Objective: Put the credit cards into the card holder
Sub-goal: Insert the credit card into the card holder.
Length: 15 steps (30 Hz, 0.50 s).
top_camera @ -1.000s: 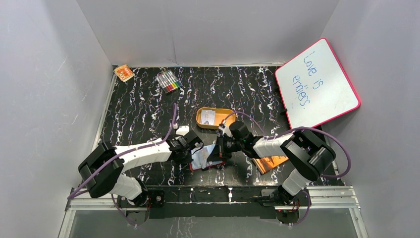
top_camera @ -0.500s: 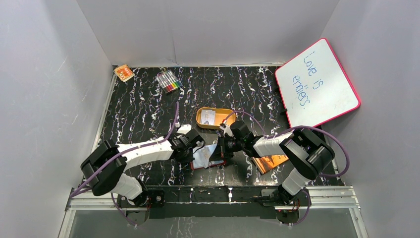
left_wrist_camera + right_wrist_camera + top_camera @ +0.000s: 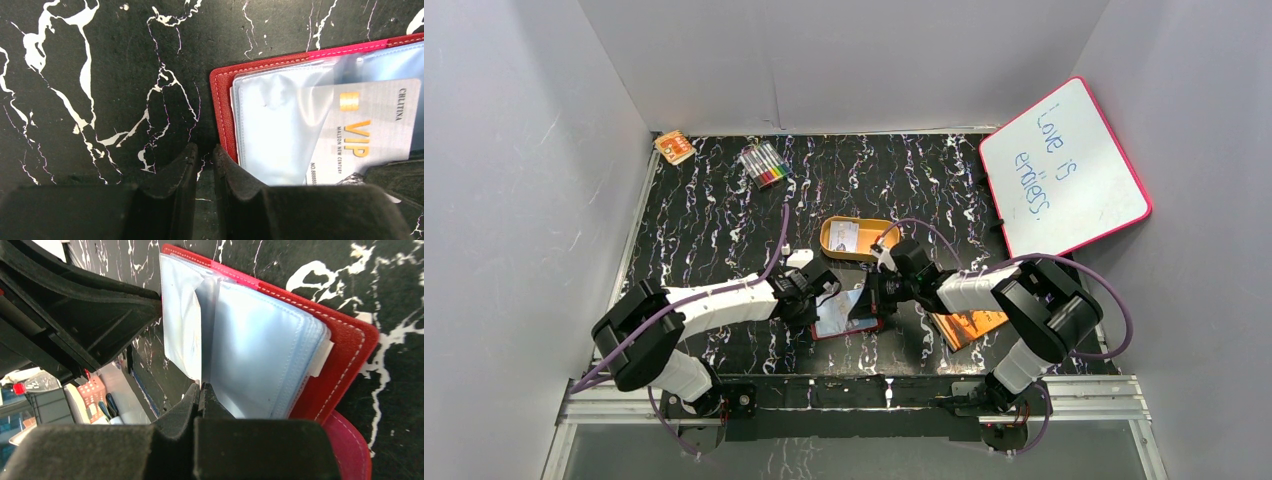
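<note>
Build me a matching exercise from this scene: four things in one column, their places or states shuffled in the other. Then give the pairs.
Things:
1. card holder
2. VIP card
3. orange tin
4. whiteboard

Places or states:
A. propped up at the far right
B. lying open, clear pockets fanned out
C. gold chip facing up, resting on the clear pockets
D. just behind the holder, with a pale card inside

Pairs: 1-B, 2-C, 3-D, 4-A
</note>
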Each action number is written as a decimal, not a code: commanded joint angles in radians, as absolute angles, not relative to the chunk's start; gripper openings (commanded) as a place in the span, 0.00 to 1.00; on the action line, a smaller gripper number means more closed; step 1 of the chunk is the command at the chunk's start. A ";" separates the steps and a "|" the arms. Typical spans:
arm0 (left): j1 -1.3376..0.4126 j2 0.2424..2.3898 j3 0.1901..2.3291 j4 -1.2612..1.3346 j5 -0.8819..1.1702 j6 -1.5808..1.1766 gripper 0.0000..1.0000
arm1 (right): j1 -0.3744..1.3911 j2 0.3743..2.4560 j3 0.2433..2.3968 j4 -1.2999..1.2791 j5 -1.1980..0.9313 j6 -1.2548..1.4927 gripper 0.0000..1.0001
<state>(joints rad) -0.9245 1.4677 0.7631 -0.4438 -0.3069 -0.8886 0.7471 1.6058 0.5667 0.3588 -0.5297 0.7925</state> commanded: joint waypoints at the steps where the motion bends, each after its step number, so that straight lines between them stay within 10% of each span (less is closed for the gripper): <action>1: -0.922 1.533 0.720 -0.464 -0.272 -0.885 0.16 | 0.724 1.580 0.557 0.381 -0.501 0.805 0.00; 15: -0.922 1.547 0.724 -0.456 -0.263 -0.888 0.15 | 0.706 1.596 0.528 0.445 -0.545 0.837 0.00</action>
